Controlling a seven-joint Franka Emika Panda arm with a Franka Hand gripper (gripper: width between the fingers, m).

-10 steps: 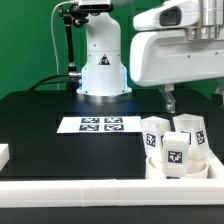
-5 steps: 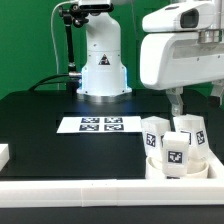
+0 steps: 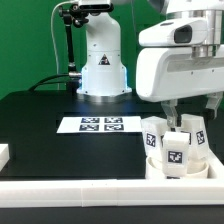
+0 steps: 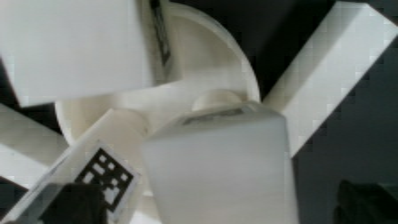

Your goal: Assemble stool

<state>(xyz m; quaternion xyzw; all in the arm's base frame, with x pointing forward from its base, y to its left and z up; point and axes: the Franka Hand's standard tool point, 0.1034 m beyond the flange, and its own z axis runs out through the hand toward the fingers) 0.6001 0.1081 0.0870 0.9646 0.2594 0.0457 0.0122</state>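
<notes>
Three legs (image 3: 172,152) stand upright on the seat disc (image 3: 195,170) at the exterior view's lower right, close against the white border rail (image 3: 100,195) that runs along the near edge of the black table (image 3: 40,125). You may judge the stool to be well advanced: the legs are already on the seat and grouped together, each showing a black-and-white marker tag. Whether every leg is fully seated, or merely set in place, cannot be told from either view; tightening or a final check may be what is left to you. No loose stool part is visible elsewhere on the table, though a small white block (image 3: 4,153) at the exterior view's left edge cannot be identified.

Note the gripper (image 3: 186,112), poised directly above the legs with its fingers spread wide and the top of the rear right leg between them. One finger (image 3: 169,108) hangs just beside the rearmost leg, apart from it. In the wrist view you see the seat's curved rim (image 4: 217,60) with a leg (image 4: 214,165) rising close beneath the camera, its tag (image 4: 107,172) partly in sight; the dark fingertips show at the bottom corners there.

No container appears in either view; the border rail encloses the work area, and the marker board (image 3: 100,125) lies flat ahead of the robot base (image 3: 102,60), carrying only its tags.
</notes>
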